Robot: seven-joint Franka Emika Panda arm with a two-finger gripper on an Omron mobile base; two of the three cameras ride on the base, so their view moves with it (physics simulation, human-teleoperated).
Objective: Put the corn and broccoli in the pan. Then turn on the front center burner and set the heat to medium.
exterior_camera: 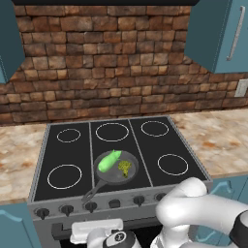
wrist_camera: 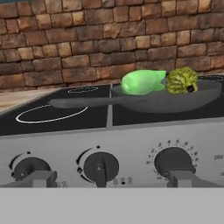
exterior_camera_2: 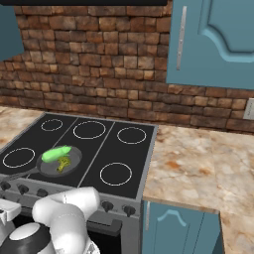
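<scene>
Corn (exterior_camera: 109, 160) & broccoli (exterior_camera: 125, 167) sit in the pan (exterior_camera: 114, 177), so it's burner time: gripper (wrist_camera: 109, 178), spread wide, faces the knob (wrist_camera: 101, 168) & should pinch & turn it to med.

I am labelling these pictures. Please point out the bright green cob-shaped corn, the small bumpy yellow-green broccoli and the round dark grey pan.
corn (exterior_camera: 109, 161), left base view, middle of the cob.
broccoli (wrist_camera: 181, 80), hand view, bumpy head.
pan (exterior_camera: 114, 178), left base view, near rim.
</scene>
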